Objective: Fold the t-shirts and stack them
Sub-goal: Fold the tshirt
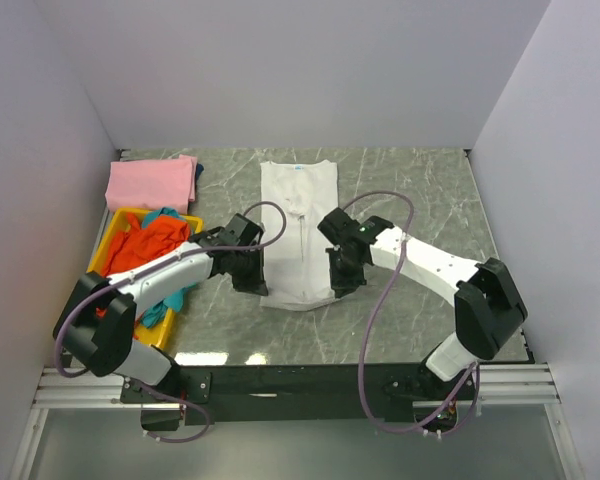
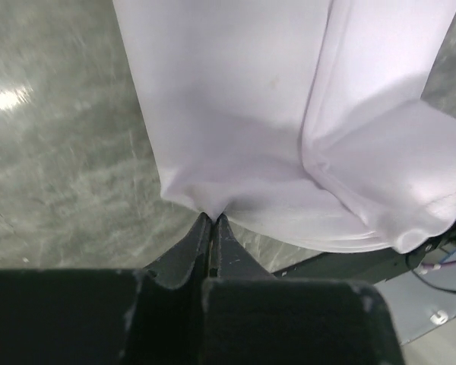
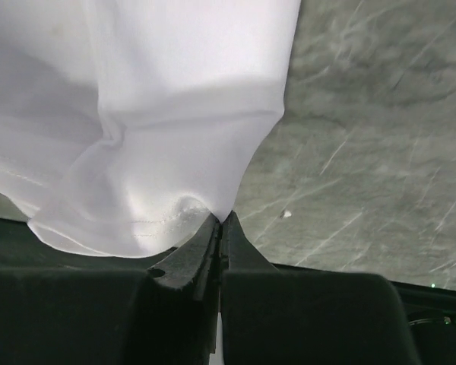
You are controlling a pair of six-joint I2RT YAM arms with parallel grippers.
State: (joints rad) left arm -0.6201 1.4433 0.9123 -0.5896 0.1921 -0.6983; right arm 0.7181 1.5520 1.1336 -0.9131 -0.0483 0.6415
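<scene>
As both arms (image 1: pixel 170 268) (image 1: pixel 430 265) angle inward; jaws pinch white t-shirt (image 1: pixel 298 215) hem

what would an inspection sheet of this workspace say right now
surface: marble-look table
job's things: white shirt flat at centre, sides folded in; pink shirt folded, far left; orange-red shirt and teal shirt in tray
clutter: yellow tray, left
grippers: left gripper shut on white shirt's near left corner; right gripper shut on its near right corner
cables: purple cables loop by both arms
surroundings: plain walls on three sides
</scene>
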